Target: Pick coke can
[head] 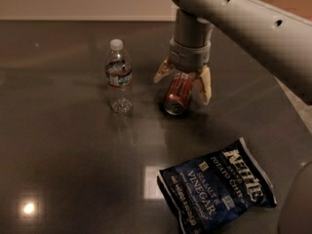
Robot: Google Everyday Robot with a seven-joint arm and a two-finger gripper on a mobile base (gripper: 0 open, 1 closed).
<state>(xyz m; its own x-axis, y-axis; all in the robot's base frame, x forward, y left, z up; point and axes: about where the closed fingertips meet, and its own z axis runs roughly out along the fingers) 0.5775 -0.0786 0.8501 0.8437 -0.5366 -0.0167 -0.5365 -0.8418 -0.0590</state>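
The coke can (177, 94) is a small red-orange can with a silver end, lying on its side on the dark table, its end facing the camera. My gripper (183, 86) hangs straight down over the can, open, with one tan finger (163, 71) to the can's left and the other finger (204, 85) to its right. The fingers straddle the can's upper part; I cannot tell whether they touch it. The grey arm reaches in from the upper right.
A clear plastic water bottle (119, 76) stands upright left of the can. A blue Kettle chips bag (217, 183) lies flat near the front right. The table's right edge (298, 106) runs close behind the arm.
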